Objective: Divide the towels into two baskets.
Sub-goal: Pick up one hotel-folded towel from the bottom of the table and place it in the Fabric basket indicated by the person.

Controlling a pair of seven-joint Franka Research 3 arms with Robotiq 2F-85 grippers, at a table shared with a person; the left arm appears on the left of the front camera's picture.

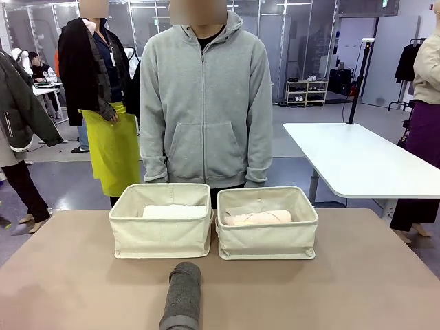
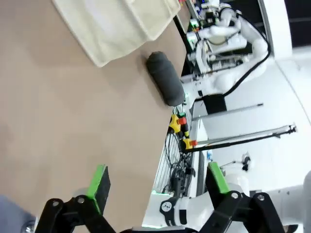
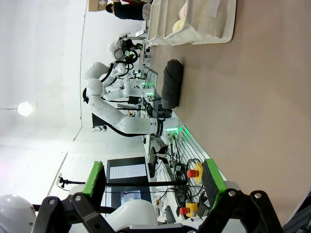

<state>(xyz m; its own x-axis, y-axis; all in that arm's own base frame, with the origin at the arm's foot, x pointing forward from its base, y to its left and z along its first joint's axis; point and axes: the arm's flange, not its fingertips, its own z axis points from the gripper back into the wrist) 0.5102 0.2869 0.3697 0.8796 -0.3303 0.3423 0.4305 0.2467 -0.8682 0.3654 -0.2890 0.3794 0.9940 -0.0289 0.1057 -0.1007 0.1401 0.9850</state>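
Tabletop scene, front view: two cream canvas baskets are standing side by side at the far middle, their inner walls almost touching. The left basket is holding a white towel, rolled and lying crosswise inside it. The right basket is holding a pale pinkish towel, likewise rolled and lying crosswise. A paler patch is showing just behind this roll, too hidden to identify. A dark grey towel is lying outside both baskets on the bare tabletop, near the robot's edge. Its long axis is pointing toward the gap between the baskets, and its far end is sitting near them but apart. A person in a grey zip hoodie is standing at the far side, directly behind the baskets, arms hanging down.

Left wrist view: the left end effector is hanging released over the tabletop's edge. Its green pads are spread wide with nothing between them, well apart from the grey roll.

Right wrist view: the right end effector is likewise standing released, its pads wide and grasping nothing, with the grey roll and a basket lying farther off.
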